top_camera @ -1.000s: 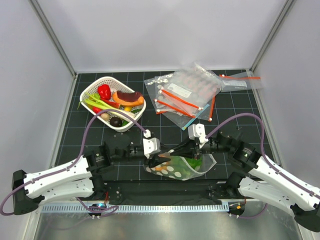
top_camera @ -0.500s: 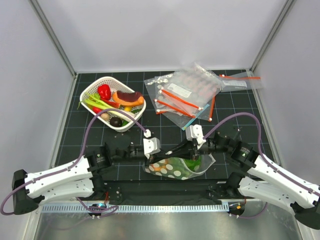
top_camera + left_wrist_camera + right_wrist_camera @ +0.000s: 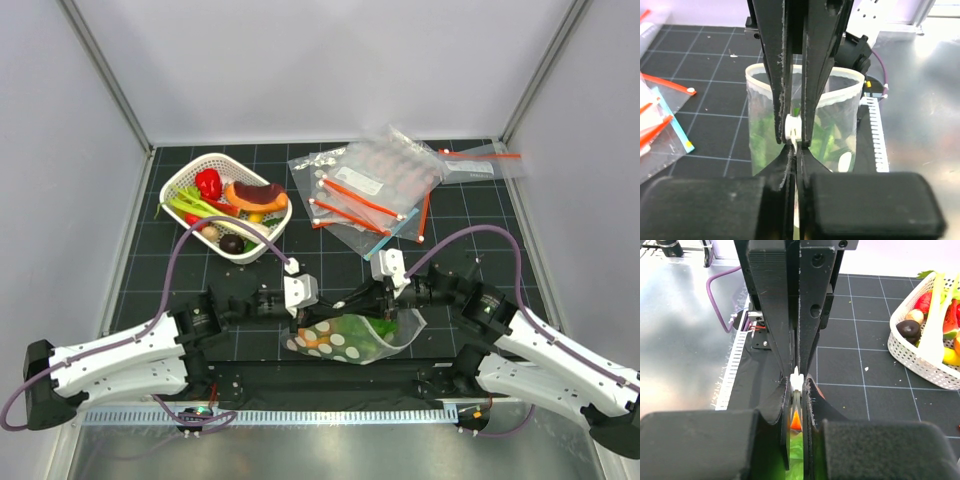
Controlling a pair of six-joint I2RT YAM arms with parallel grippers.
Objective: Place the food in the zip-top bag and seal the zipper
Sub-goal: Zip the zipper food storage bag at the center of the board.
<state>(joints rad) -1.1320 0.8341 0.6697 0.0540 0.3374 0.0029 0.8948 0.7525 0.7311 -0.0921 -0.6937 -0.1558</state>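
Top external view: the zip-top bag [image 3: 352, 346] is held up over the black grid mat [image 3: 335, 262]. It is nearer the arm bases than the white basket [image 3: 268, 240], off to the basket's right and well apart from it. Both arms reach in over the bag and meet almost tip to tip near the end that faces the basket. Through the dotted plastic show the green lettuce [image 3: 372, 340] and, at the basket-side end, the small orange-red piece [image 3: 308, 340]. Both are inside the bag.

From the left wrist, the left gripper [image 3: 794, 149] is clamped on the zipper [image 3: 792, 127], with the white strip squeezed flat between its fingers and no gap showing. Beyond that pinch, on the side away from the basket, the bag's mouth stands open in a wide loop. Its pale rim arches over the green leaves.

From the right wrist, the right gripper [image 3: 798, 391] is likewise pressed tight on the same strip. Orange-red and green show just below its fingers.

The basket itself holds a red pepper [image 3: 208, 184] and green onions [image 3: 195, 208] among other toy food. A heap of plain bags [image 3: 370, 190] with red-orange strips lies to the basket's right, about as far from the arm bases as the basket is.
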